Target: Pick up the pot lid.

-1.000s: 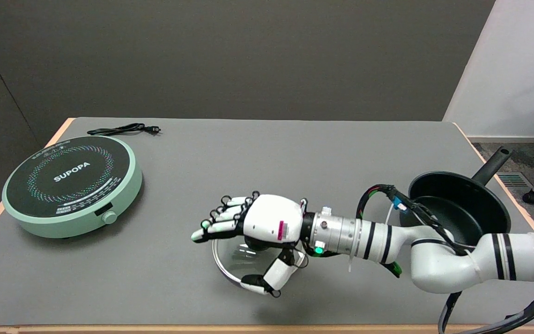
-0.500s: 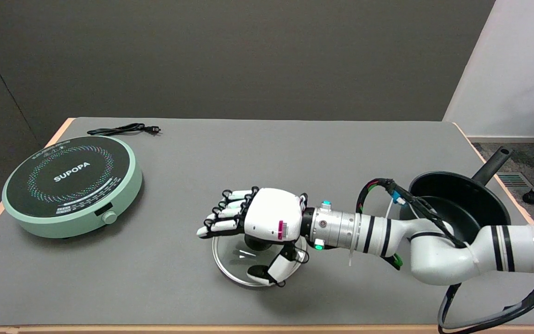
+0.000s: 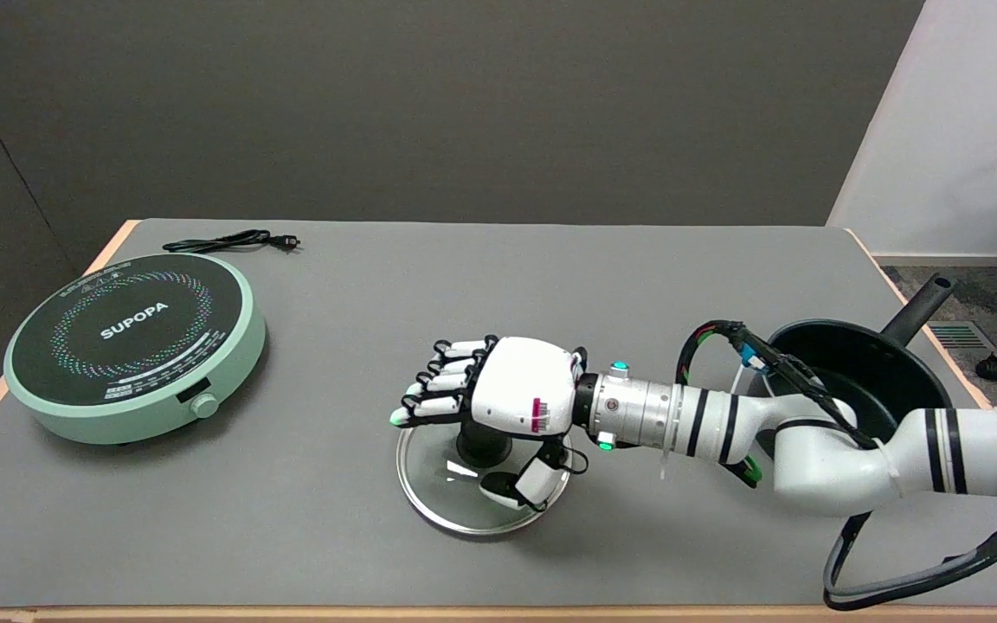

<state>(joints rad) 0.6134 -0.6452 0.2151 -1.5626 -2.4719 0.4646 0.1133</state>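
A glass pot lid with a metal rim and a black knob lies flat on the grey table, near the front centre. My right hand hovers just over the knob, palm down. Its fingers stretch left above the lid, side by side. The thumb curls down over the glass to the right of the knob, with a gap between them. Nothing is gripped, and the hand hides the lid's far right edge.
A black pot with a long handle stands at the table's right edge, partly behind my forearm. A green induction cooker sits at the left, with a black power cord behind it. The table's front edge runs close below the lid.
My right hand has shifted a little right and away, uncovering the knob. The thumb has drawn in toward the knob. The lid has stayed in place.
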